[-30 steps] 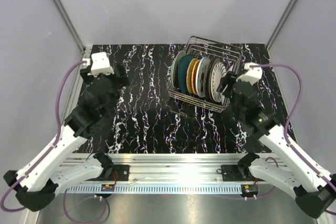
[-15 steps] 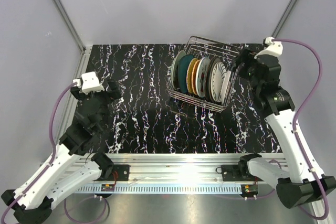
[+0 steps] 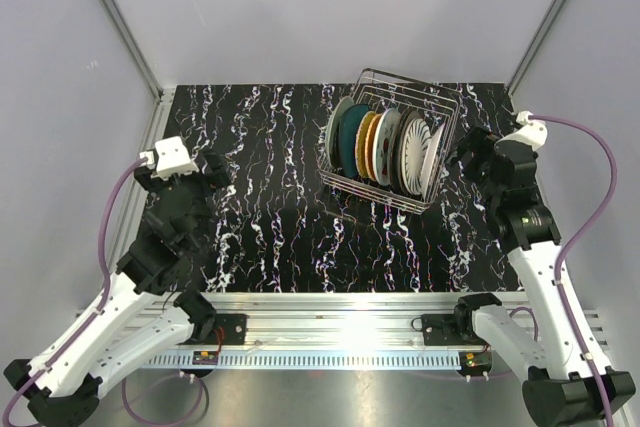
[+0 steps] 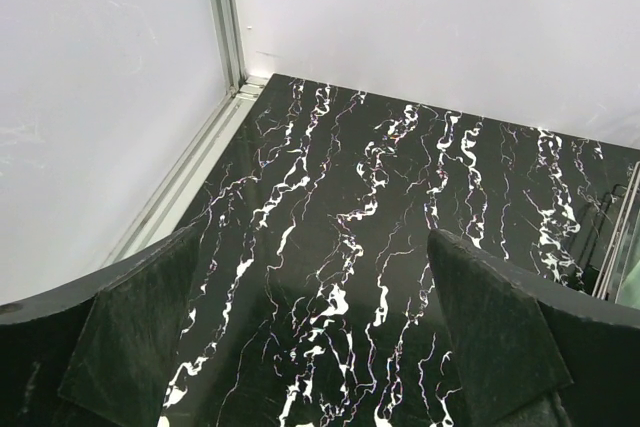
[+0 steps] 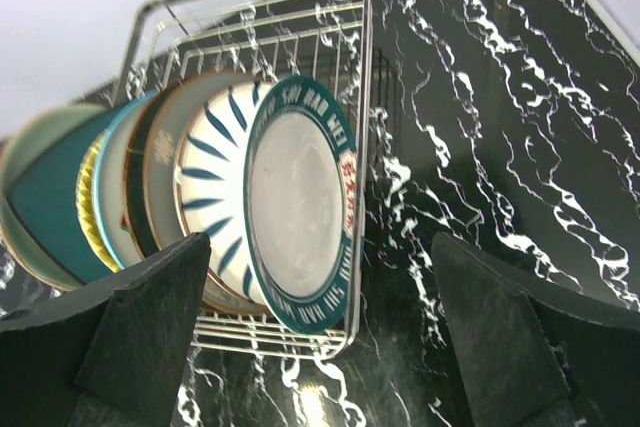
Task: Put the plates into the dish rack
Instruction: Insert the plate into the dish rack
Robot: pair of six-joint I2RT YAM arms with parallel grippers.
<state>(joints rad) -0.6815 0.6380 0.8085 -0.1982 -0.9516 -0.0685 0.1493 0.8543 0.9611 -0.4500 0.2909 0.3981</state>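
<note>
about nine plates (image 3: 385,145) upright in one dish rack (image 3: 405,95)

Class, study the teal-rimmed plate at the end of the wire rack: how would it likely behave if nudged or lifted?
The teal-rimmed plate looks glazed and glossy, so it is probably slippery and breakable. Standing on edge, it may tip against the dish rack wires if nudged. It appears rigid, and once lifted free its round rim could let it roll.

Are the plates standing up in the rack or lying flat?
Standing on edge: the plates sit side by side inside the dish rack, none flat.
</note>
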